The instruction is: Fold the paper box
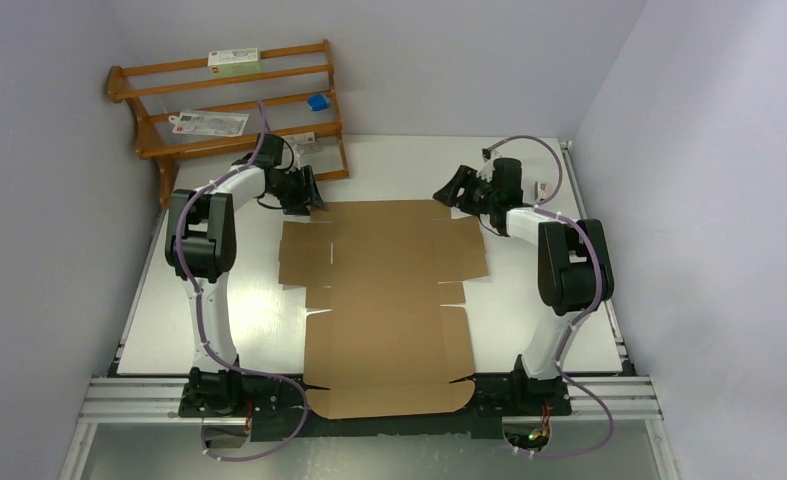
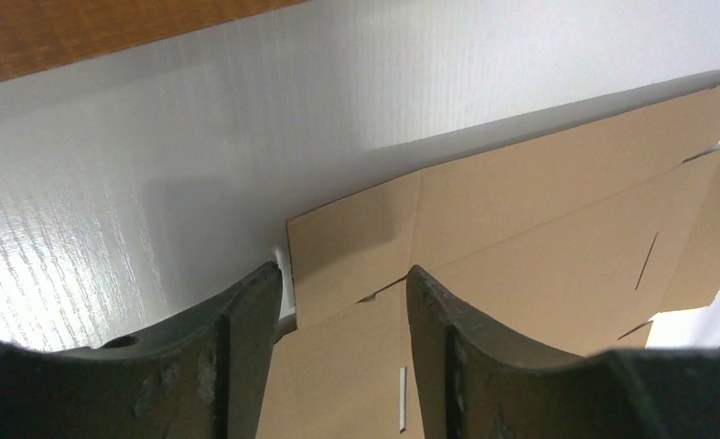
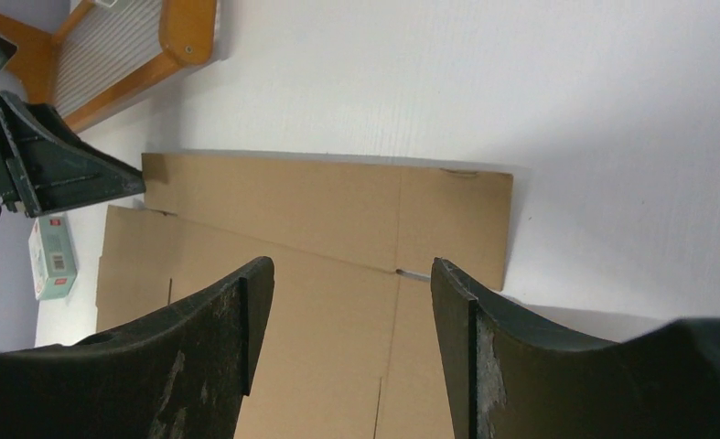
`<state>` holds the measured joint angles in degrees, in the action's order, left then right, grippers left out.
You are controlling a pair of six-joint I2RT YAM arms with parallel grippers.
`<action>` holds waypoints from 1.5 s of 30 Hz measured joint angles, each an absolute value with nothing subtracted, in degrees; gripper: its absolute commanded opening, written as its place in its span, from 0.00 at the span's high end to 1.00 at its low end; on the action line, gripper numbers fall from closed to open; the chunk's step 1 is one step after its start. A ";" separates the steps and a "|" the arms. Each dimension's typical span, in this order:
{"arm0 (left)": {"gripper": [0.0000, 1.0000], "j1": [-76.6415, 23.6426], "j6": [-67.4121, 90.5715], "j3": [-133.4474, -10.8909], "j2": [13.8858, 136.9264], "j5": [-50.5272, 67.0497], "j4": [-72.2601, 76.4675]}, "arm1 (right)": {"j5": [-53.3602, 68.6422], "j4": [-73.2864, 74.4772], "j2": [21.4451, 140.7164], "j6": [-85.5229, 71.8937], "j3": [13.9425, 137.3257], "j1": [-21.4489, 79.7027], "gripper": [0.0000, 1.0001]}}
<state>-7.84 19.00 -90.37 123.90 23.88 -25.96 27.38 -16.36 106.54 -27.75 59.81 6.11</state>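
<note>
Step in hand: the start of folding is judged to be in hand; the paper box (image 1: pixel 384 300) is seen as a flat die-cut sheet with no flap raised.
Box position: it is spread down the middle of the surface (image 1: pixel 539 320), between the two arms, with its near end at the surface's near edge.
Left gripper (image 1: pixel 304 195): it is held low at the sheet's far-left corner; the jaws are parted with the corner between them, and nothing is gripped.
Right gripper (image 1: pixel 456 188): it is held by the far-right corner, jaws parted and empty.
Next move: the far strip probably has to be lifted along its crease, with both corners caught evenly so the sheet is not skewed.
Edges: the far edge lies flat, so a jaw would have to be slid beneath it.
Open room: bare surface is left beyond the far edge and to the right; the wooden rack (image 1: pixel 229 100) stands close behind the left gripper.
</note>
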 measured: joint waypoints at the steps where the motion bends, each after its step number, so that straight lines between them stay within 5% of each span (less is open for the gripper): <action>1: 0.48 -7.84 18.90 -90.37 123.98 24.03 -25.96 | 27.16 -15.94 106.80 -27.55 60.38 6.11 0.33; 24: 0.94 -8.10 18.65 -89.25 123.96 29.02 -24.77 | 17.37 -5.52 113.65 -24.82 67.18 6.11 0.28; 45: 0.95 -7.99 19.11 -87.57 122.30 30.70 -23.51 | 20.53 -4.10 112.40 -23.49 66.59 5.41 0.30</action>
